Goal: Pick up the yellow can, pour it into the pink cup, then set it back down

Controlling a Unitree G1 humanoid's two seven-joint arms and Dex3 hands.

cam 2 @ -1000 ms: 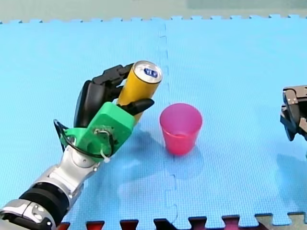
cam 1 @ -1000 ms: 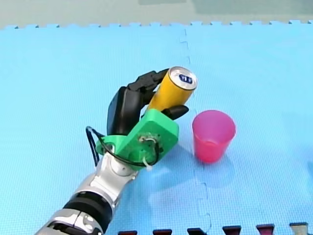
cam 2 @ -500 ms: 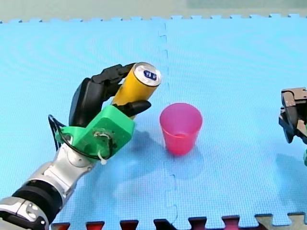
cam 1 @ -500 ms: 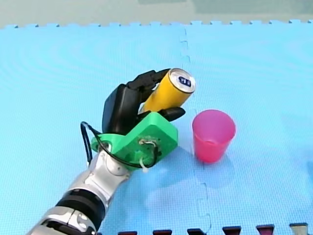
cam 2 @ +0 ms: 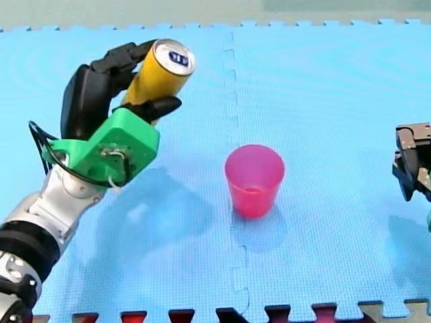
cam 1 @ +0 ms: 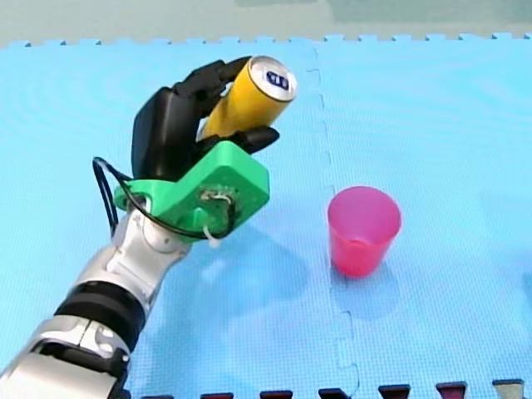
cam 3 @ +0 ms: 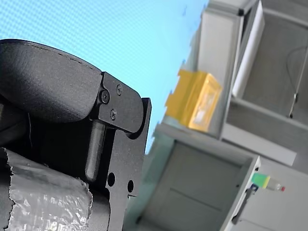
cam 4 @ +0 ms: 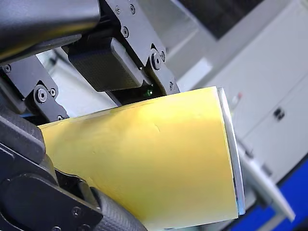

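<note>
The yellow can (cam 1: 264,81) is held off the mat, tilted with its silver top pointing up and to the right. My left hand (cam 1: 243,103) is shut on it, black fingers over the far side and the thumb under it. The second wrist view shows the can (cam 4: 144,163) pinned between those fingers. The pink cup (cam 1: 363,229) stands upright on the mat, to the right of the can and nearer to me, apart from the hand. My right hand (cam 2: 413,160) sits at the right edge of the mat, holding nothing.
The blue foam mat (cam 1: 432,116) covers the whole surface, with a puzzle seam (cam 1: 326,150) running front to back just left of the cup. Its toothed front edge (cam 2: 269,313) lies close below. A yellow box (cam 3: 197,101) sits on grey furniture beyond the mat.
My left hand has lifted the can and carried it left and farther back, away from the pink cup. The cup and the right hand have stayed put.
</note>
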